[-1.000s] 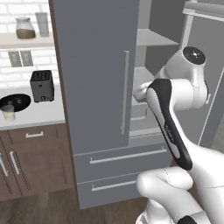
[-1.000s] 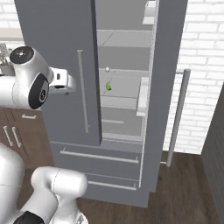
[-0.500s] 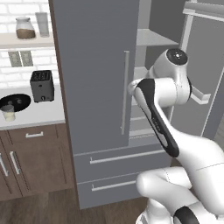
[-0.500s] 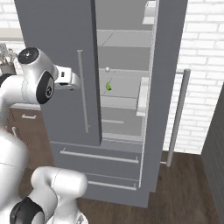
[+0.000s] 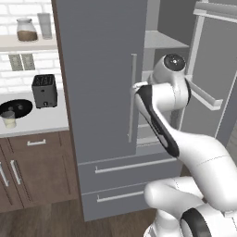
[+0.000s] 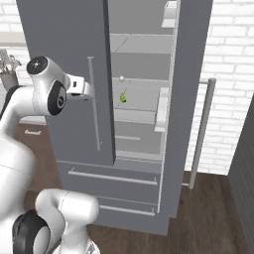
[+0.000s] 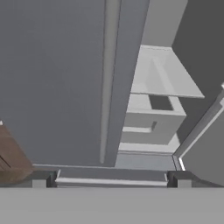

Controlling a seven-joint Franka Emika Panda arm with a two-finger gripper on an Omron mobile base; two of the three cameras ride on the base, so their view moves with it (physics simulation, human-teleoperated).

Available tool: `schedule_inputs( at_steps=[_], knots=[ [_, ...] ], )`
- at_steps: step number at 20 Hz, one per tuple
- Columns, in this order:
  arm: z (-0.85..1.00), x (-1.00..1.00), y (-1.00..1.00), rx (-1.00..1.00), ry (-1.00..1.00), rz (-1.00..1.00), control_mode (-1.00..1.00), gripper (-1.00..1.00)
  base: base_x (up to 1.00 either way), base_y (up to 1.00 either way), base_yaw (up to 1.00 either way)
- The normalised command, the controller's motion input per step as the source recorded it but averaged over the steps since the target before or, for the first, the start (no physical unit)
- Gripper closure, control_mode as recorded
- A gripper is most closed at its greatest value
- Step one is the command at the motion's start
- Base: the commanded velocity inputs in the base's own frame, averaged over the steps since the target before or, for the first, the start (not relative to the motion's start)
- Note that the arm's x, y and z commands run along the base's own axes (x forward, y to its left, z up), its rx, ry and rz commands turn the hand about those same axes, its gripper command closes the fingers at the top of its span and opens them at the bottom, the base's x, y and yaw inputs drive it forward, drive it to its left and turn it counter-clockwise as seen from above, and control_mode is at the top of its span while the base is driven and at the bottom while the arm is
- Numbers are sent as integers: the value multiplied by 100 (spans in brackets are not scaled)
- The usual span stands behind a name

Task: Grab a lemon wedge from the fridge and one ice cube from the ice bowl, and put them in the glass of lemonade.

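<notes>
**Fridge open, wedge spotted, nothing grabbed yet**

Looks like the very first leg: going after the lemon wedge (image 6: 122, 97). Fridge (image 5: 102, 92) has its right door swung wide, left door shut. Wedge sits on a middle shelf inside, just past the inner edge of the shut left door, a bit below a small white knob-like thing at the back. Tiny yellow-green speck, can't tell how it lies.

Tool (image 6: 88, 91) parked right in front of the shut left door, still short of its long bar handle, at about the wedge's height but well off to the handle side of the opening. Can't tell whether the tips are apart or together; hand view just gives two dark tips at the bottom edge with the door face, handle and shelves beyond, and nothing visible between them. Safe guess: carrying nothing.

Next move, judging from this: close in on the left door's handle, then grab it and pull that door open. Tight spot, since the door edge sits just beside the wedge, so probably needs that door out of the way. Small target too, so a careful pinch.

Rest of the job untouched: ice bowl (image 5: 15, 109) and glass of lemonade (image 5: 8, 119) both wait on the desk (image 5: 44, 121) beside the fridge, near the toaster (image 5: 44, 90).
</notes>
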Motion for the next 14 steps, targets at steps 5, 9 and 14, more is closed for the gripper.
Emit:
schedule_inputs(
  at_steps=[5,9,14],
  knots=[
    [-18,42,0,0,-3,0,-100,-100,0,0,0],
    [-23,26,0,5,0,0,-100,-100,0,0,0],
    [-16,27,0,5,0,0,-100,-100,0,0,0]
  ],
)
